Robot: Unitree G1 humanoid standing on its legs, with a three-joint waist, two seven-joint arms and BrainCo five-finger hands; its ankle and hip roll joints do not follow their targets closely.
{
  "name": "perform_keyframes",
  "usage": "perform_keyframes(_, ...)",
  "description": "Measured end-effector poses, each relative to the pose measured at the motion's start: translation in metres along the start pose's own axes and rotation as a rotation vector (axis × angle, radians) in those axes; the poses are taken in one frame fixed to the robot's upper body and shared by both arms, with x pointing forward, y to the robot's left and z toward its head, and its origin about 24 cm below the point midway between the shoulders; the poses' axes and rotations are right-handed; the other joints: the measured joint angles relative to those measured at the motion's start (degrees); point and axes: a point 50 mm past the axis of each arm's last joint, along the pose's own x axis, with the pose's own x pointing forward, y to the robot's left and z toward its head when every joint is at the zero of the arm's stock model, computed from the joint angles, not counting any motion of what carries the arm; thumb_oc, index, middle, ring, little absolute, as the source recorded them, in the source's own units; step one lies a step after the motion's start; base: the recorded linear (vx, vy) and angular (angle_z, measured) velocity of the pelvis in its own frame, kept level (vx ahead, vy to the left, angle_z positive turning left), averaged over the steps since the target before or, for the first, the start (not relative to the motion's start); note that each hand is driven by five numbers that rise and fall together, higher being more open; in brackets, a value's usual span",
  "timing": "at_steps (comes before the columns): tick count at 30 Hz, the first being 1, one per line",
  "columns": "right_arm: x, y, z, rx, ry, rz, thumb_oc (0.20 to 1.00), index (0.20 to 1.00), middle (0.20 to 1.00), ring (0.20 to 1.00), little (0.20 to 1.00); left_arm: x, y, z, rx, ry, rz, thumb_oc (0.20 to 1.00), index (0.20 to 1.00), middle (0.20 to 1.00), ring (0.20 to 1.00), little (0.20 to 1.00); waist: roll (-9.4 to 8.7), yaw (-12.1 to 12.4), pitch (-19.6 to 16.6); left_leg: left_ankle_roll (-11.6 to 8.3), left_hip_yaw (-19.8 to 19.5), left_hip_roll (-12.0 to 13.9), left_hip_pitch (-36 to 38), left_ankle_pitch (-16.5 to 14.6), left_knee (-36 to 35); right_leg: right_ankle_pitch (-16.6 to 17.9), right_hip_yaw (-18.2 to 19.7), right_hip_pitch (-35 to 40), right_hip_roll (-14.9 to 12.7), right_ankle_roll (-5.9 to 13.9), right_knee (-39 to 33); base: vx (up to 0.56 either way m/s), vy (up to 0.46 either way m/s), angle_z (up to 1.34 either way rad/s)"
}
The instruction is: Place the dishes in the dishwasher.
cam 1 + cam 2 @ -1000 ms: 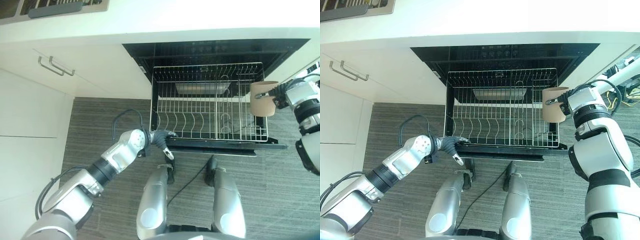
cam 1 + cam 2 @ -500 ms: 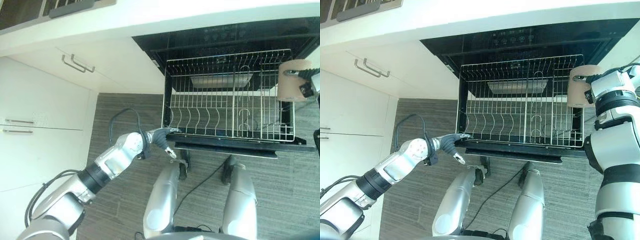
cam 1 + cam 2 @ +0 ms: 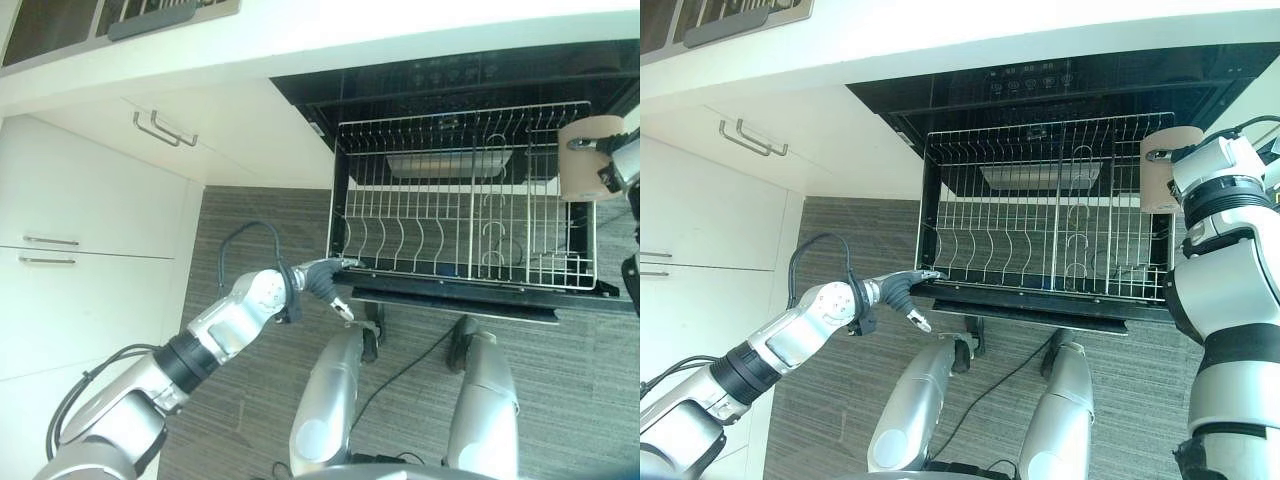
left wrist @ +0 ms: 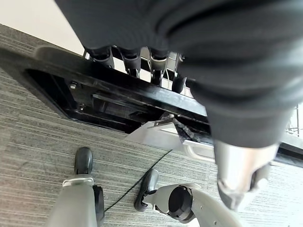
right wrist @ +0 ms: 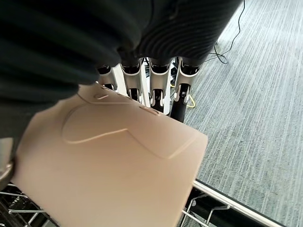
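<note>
1. No brand, label or other writing can be made out on anything here; the row of small marks on the dishwasher's (image 3: 1040,90) dark control strip is too small to read.
2. The dish in play is a beige cup (image 3: 586,158), a plain matte cylinder with faint moulded curved lines on its side, seen close in the right wrist view (image 5: 109,161).
3. The right hand (image 5: 151,80) has its fingers wrapped round the cup, dark tips curled over the far side, so the cup is firmly gripped.
4. The cup is held up in the air at the right edge of the pulled-out wire rack (image 3: 465,195), above the rack's right rim and not resting on it.
5. The rack is silver wire with rows of upright prongs; a shallow metal tray (image 3: 448,165) lies towards its back.
6. The left hand (image 3: 322,280) is at the rack's front left corner, its straight fingers laid along the black front edge of the dishwasher (image 4: 142,101), thumb hanging apart below; nothing is grasped.
7. White cabinets (image 3: 90,200) with bar handles stand to the left, over grey striped flooring (image 3: 240,215).
</note>
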Motion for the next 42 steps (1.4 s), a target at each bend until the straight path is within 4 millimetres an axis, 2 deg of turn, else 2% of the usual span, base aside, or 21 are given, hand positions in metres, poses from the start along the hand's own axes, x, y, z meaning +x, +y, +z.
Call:
perform_keyframes(9, 0.002, 0.012, -0.002, -0.032, 0.028, -0.005, 0.2, 0.2, 0.2, 0.2, 0.2, 0.001, -0.004, -0.002, -0.009, 0.011, -0.013, 1.0, 1.0, 1.0, 1.0, 1.0, -0.24, 0.3, -1.3, -0.1, -0.1, 0.0, 0.0, 0.1, -0.4, 0.0, -0.2, 0.0, 0.1, 0.01, -0.3, 0.0, 0.0, 0.0)
perform_keyframes(42, 0.001, 0.033, -0.001, -0.119, 0.074, -0.058, 0.2, 0.2, 0.2, 0.2, 0.2, 0.0, -0.002, -0.002, -0.017, 0.029, -0.013, 1.0, 1.0, 1.0, 1.0, 1.0, -0.7, 0.8, -2.1, -0.67, -1.4, 0.5, -0.9, 0.4, -0.5, 0.1, -1.6, 0.2, 1.0, -0.12, -1.1, 0.0, 0.0, 0.01)
